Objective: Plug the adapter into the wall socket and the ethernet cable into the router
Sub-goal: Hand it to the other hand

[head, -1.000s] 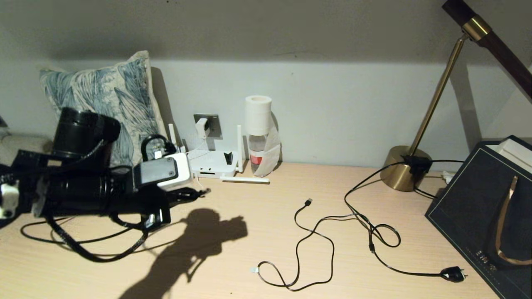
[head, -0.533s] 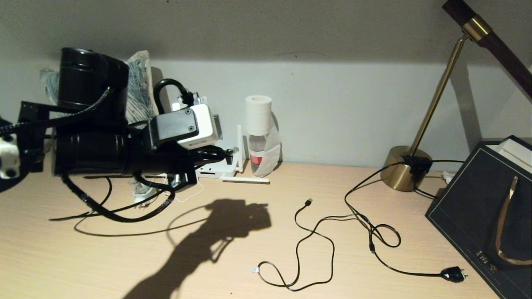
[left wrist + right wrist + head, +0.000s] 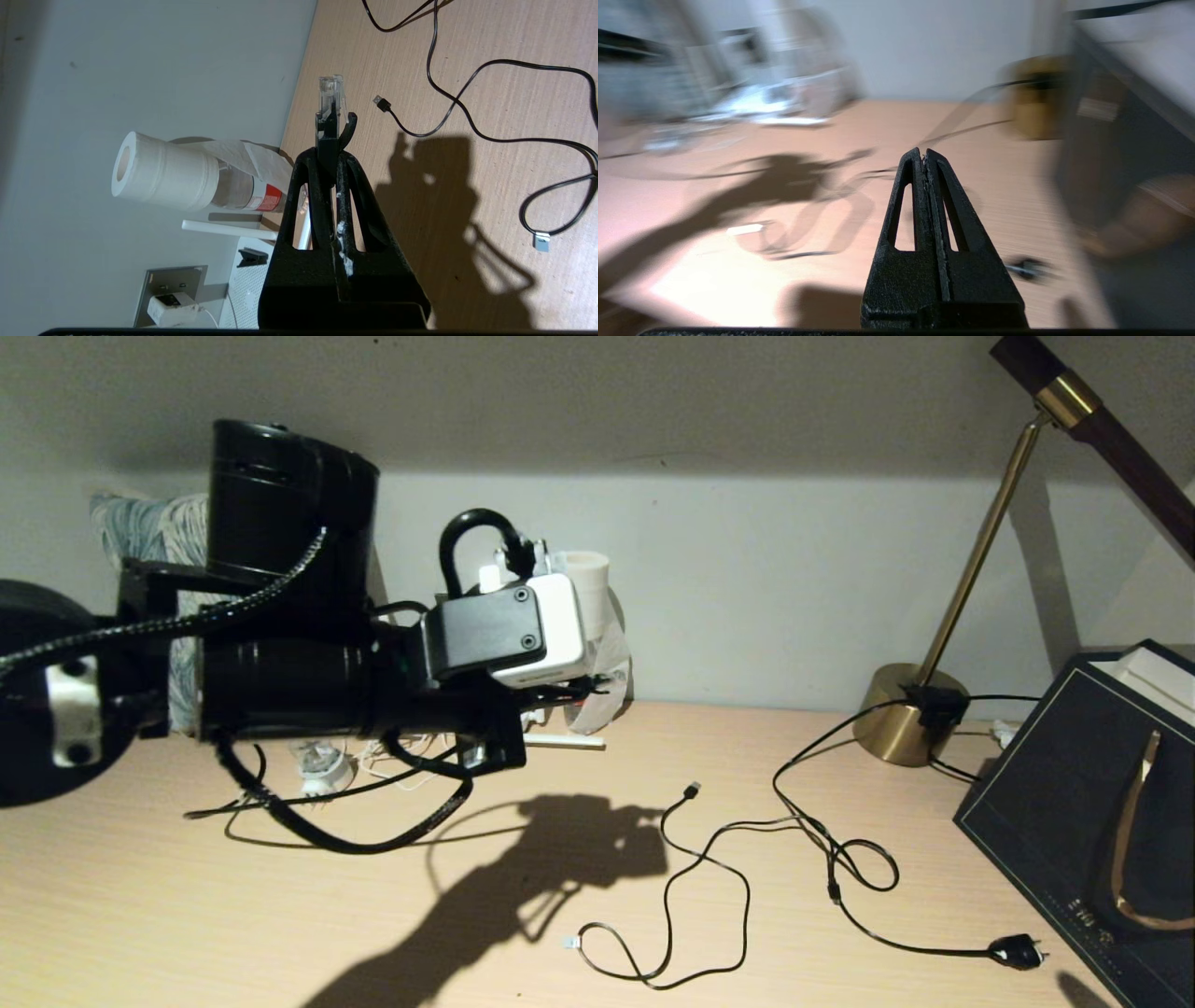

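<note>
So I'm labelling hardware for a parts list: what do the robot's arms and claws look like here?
The left arm is glossy black and cylindrical, with a white-and-black camera box at the wrist and black looping cables. Both the left claw and right claw have matte black, tapered fingers with slotted cut-outs, and the left has whitish scuffs along the inner seam.

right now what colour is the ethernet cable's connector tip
Clear, see-through plastic; it shows best in the left wrist view.

The left arm [image 3: 280, 681] hides the router (head view) and wall socket.
</note>
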You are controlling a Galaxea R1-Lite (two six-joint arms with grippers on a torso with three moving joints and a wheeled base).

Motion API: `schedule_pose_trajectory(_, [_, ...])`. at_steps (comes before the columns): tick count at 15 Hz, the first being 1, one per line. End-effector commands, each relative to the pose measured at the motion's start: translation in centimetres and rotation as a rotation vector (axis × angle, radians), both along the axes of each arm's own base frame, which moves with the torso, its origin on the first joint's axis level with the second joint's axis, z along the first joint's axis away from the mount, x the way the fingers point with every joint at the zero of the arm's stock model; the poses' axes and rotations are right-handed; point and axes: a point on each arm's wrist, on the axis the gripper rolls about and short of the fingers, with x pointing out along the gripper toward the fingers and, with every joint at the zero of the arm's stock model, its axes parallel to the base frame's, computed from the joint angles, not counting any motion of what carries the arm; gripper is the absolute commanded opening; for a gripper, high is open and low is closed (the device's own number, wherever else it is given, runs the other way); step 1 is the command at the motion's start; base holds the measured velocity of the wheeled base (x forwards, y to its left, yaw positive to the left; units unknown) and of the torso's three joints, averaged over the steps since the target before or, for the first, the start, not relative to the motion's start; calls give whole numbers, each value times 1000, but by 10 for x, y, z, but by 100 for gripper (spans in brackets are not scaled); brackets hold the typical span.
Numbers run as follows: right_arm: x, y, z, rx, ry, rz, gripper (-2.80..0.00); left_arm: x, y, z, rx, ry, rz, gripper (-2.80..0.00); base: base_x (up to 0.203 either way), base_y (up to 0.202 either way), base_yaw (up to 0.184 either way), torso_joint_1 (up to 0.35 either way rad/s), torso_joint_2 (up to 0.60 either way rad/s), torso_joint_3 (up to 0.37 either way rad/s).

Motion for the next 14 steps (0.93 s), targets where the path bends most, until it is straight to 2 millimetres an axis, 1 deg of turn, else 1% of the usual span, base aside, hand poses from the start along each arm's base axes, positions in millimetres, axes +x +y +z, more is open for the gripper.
schedule_pose_trajectory(1, [95,12,30,61,286,185,-280,7,-21,-8,18,11,-34,-280,0,0,0,0,0,0])
schedule_pose_trajectory(2, [120,18,38,87,336,256,-280,11,-24,-9,22,14,-31,-280,0,0,0,0,0,0])
schedule_pose_trajectory(3, [148,28,46,109,380,347,-280,15,-26,-7,19,3,-28,-280,0,0,0,0,0,0])
schedule_pose_trajectory(4, [168,42,50,120,408,429,-280,15,-31,-4,21,-16,-33,-280,0,0,0,0,0,0])
schedule_pose_trajectory(5, [181,54,52,122,420,481,-280,12,-40,-1,29,-40,-47,-280,0,0,0,0,0,0])
schedule_pose_trajectory(6, [190,67,56,119,400,517,-280,11,-50,1,33,-53,-59,-280,0,0,0,0,0,0])
schedule_pose_trajectory(7, [191,74,60,123,368,540,-280,8,-58,4,29,-68,-78,-280,0,0,0,0,0,0])
schedule_pose_trajectory(11, [186,85,65,118,354,606,-280,0,-71,16,55,-168,-143,-280,0,0,0,0,0,0])
schedule_pose_trajectory(14, [190,101,69,112,309,658,-280,-5,-69,26,41,-192,-151,-280,0,0,0,0,0,0])
